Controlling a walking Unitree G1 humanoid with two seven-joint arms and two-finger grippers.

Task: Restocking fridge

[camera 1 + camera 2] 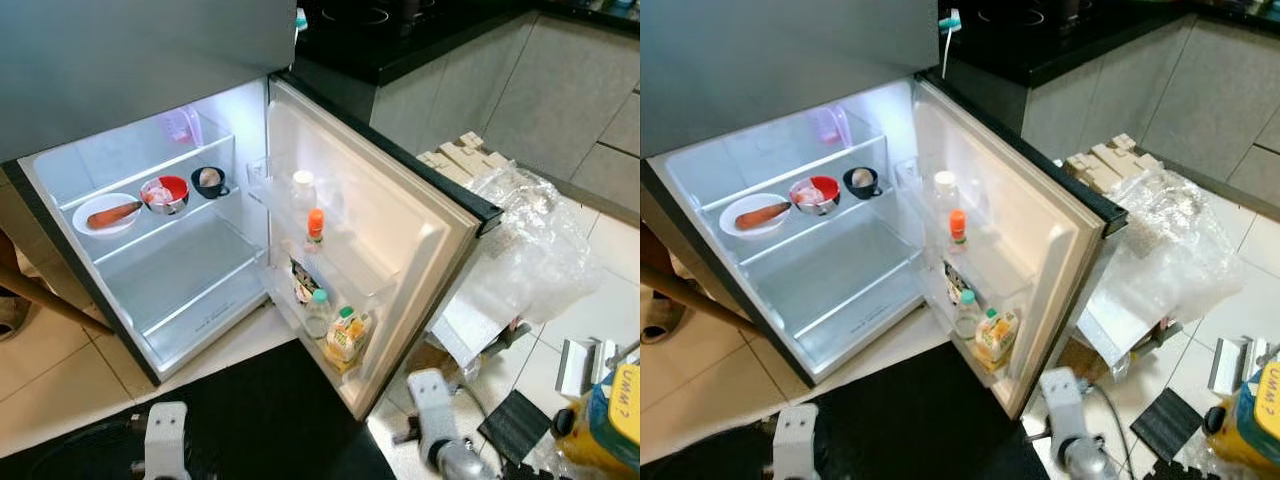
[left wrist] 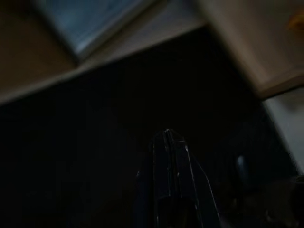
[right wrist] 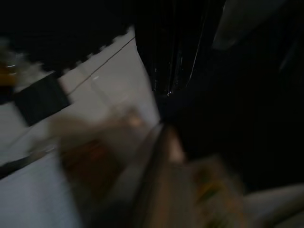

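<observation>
The small fridge (image 1: 190,290) stands open, lit inside, its door (image 1: 410,235) swung out to the right. On its upper shelf sit a white plate with a carrot (image 1: 105,213), a red bowl (image 1: 166,193) and a black cup (image 1: 209,181). The lower shelf is bare. The door racks hold a white bottle (image 1: 303,188), an orange-capped bottle (image 1: 315,228), a green-capped bottle (image 1: 318,312) and a juice carton (image 1: 346,335). Both silver arms hang low before the fridge, the left (image 1: 165,430) and the right (image 1: 435,415). My left gripper (image 2: 167,137) is shut over the dark mat; my right gripper (image 3: 168,90) looks shut, blurred.
A black mat (image 1: 270,420) lies in front of the fridge. Right of the door are a crumpled clear plastic bag (image 1: 530,250), stacked boxes (image 1: 465,155), a yellow container (image 1: 610,420) and loose packaging on the tiles. A dark counter (image 1: 400,30) and grey cabinets run behind.
</observation>
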